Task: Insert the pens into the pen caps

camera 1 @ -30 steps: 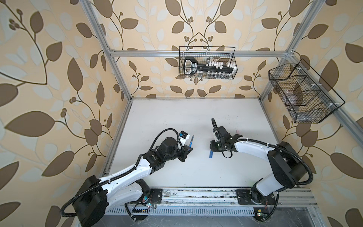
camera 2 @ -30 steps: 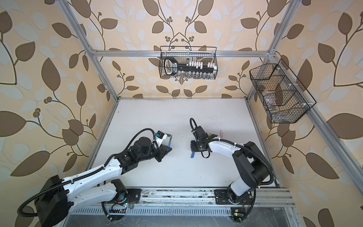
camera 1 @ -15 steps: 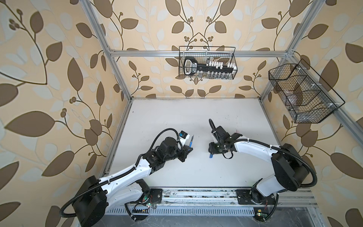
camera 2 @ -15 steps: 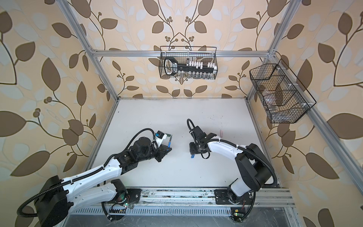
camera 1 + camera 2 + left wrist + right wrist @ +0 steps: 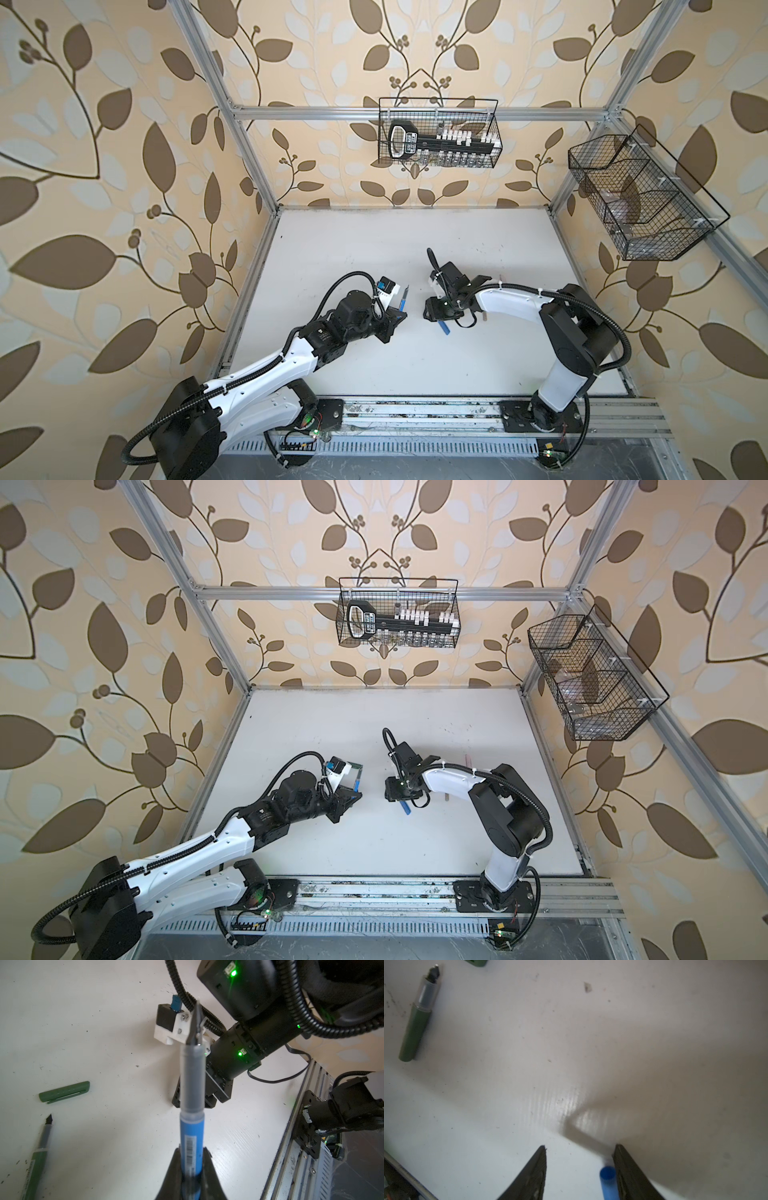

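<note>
Nearest you, the metal rail (image 5: pixel 415 411) is carrying both arm bases along the front edge of the white tabletop (image 5: pixel 374 249).

A little further in, your left gripper (image 5: pixel 191 1153) is clamping its jaws on the blue pen (image 5: pixel 191 1126), low on the barrel. The rest of the pen is sticking out beyond the jaws, and its dark pointed tip is showing bare. In both top views this gripper (image 5: pixel 395 322) is hovering left of centre and facing the right one.

Just across the gap, your right gripper (image 5: pixel 580 1147) is holding its jaws apart over the tabletop and gripping nothing. The blue cap (image 5: pixel 607 1178) is lying between them, just beside one jaw, though you cannot tell whether it is touching that jaw. In both top views the cap (image 5: pixel 444 327) is poking out from under the gripper toward the near edge.

The green pen (image 5: pixel 35 1159) and the green cap (image 5: pixel 64 1093) are lying on the tabletop, close together but apart. The pen's tip is uncovered.

Furthest away, a wire basket (image 5: pixel 436 137) is hanging on the back wall with a black-handled tool inside. A second wire basket (image 5: pixel 640 199) is hanging on the right-hand wall.
</note>
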You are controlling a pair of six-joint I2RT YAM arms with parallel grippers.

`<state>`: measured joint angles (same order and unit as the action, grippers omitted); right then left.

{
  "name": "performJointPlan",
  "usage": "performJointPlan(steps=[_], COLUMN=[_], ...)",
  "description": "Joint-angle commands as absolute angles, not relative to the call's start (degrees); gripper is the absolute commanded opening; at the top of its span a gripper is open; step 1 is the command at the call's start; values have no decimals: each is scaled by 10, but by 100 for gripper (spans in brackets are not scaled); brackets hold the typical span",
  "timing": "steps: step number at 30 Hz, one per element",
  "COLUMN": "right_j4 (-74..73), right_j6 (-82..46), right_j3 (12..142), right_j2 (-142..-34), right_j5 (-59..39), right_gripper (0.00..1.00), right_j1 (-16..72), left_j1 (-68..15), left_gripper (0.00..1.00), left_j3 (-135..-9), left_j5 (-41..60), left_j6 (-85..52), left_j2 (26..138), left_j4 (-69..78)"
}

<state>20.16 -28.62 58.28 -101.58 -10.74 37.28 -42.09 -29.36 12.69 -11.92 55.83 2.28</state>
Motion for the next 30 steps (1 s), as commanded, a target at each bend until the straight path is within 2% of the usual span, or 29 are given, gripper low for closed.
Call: performJointPlan(steps=[1, 9, 17, 22, 30], right_j4=[208, 264, 284, 218, 215], right_j6=[-276, -301, -337, -327, -312], right_j3=[589, 524, 471, 461, 464], right_j2=[-1031, -961, -881, -891, -908], right_j5=[-144, -138, -85, -95, -96], right_gripper=[53, 49, 53, 55, 57], right_j1=[389, 428, 423, 402, 368], left_j1=[-425, -426, -425, -426, -426], left_gripper=[0, 0, 0, 0, 0], left_j3=[-299, -299, -297, -296, -299], left_j5=[110, 115, 119, 118, 114], left_j6=[-107, -106, -108, -106, -104], left_j2=[544, 535, 534, 533, 533], left_j4=[22, 19, 24, 23, 20])
